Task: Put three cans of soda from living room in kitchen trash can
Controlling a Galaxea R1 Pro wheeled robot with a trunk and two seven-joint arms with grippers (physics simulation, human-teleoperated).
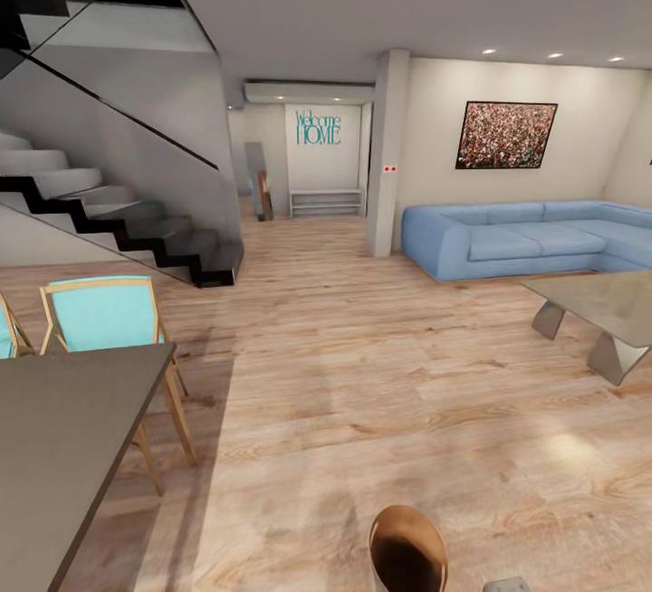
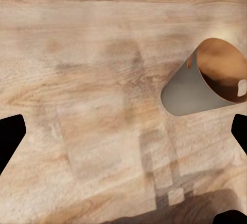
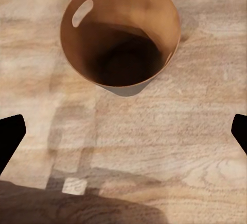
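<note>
The tash can (image 1: 408,552) stands upright on the pale wood floor right in front of me, grey outside and brown-orange inside. In the right wrist view the tash can (image 3: 154,23) shows its open mouth with nothing visible inside; my right gripper (image 3: 125,131) hangs above the floor beside it, open, with nothing between its fingers. My left gripper (image 2: 126,134) is also open and holds nothing, with the tash can (image 2: 188,93) off to one side of it. The cans of soda are out of view.
A dark dining table (image 1: 63,447) with teal chairs (image 1: 104,316) stands at the near left. A blue sofa (image 1: 525,239) and a low grey table (image 1: 607,302) are at the right. Black stairs (image 1: 136,230) rise at the left, with a hallway (image 1: 317,185) straight ahead.
</note>
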